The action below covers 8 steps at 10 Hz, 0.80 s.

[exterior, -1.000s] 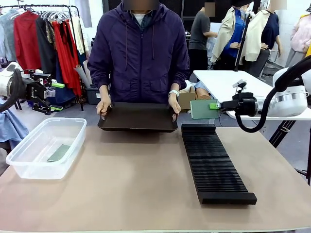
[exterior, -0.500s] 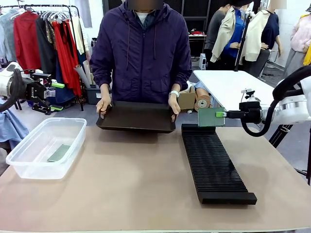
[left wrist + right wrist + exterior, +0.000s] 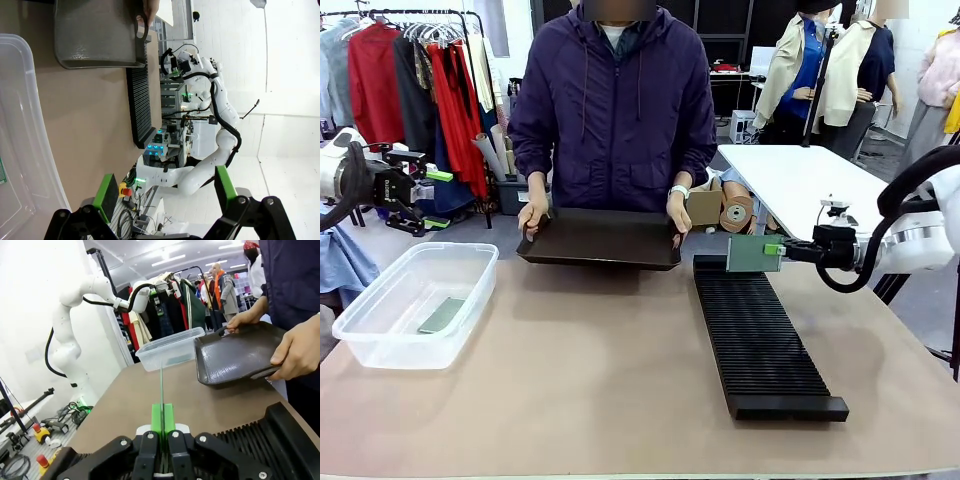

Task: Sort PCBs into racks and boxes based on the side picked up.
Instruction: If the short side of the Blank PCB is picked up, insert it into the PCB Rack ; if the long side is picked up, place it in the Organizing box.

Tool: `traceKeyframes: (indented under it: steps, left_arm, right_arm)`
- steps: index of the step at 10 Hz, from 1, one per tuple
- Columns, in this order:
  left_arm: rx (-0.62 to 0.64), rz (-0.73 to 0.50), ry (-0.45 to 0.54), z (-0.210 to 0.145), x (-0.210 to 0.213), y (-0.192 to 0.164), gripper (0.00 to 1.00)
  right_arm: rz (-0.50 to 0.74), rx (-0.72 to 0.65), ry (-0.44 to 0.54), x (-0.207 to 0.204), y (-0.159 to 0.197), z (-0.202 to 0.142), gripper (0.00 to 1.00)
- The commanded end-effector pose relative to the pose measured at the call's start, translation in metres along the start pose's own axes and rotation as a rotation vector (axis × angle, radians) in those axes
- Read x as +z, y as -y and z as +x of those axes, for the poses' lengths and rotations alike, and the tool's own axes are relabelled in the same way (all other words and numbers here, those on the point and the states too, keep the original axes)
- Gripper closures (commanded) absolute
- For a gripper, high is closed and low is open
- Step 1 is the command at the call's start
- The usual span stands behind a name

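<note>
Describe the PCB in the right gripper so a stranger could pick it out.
Start at the long black slotted rack on the right of the table. Just above its far end, the right gripper pinches a green PCB upright by one edge. The other PCB lies flat in the clear tub at the left.

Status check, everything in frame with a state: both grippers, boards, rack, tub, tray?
left gripper: open, empty, off the table's left side.
right gripper: shut on held PCB.
held PCB: upright on edge, at far end of rack.
rack: on the table, no board standing in it.
box: on the table, loose PCB flat inside.
tray: empty, gripped by person's hands.
</note>
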<state>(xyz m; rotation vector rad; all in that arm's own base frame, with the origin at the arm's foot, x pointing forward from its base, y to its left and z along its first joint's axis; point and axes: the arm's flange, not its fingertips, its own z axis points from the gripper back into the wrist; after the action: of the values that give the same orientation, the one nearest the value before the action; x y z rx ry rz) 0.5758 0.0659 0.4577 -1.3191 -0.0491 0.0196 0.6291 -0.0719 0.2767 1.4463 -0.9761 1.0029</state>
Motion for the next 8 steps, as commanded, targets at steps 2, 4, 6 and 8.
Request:
traceKeyframes:
  steps: [2,4,6,8]
  left_arm:
    - [0.007,0.004,0.007,-0.001,0.000,0.002,0.00]
    - [0.007,0.004,0.007,-0.001,0.000,0.002,0.00]
    - [0.007,0.004,0.007,-0.001,0.000,0.002,0.00]
    - [0.007,0.004,0.007,-0.001,0.000,0.002,0.00]
  right_arm:
    - [0.025,0.092,-0.032,-0.010,0.002,-0.012,1.00]
    - [0.040,0.113,-0.029,-0.009,0.005,-0.021,1.00]
    - [0.045,0.131,-0.048,-0.007,0.009,-0.032,1.00]
    - [0.019,0.163,-0.042,-0.004,0.012,-0.041,1.00]
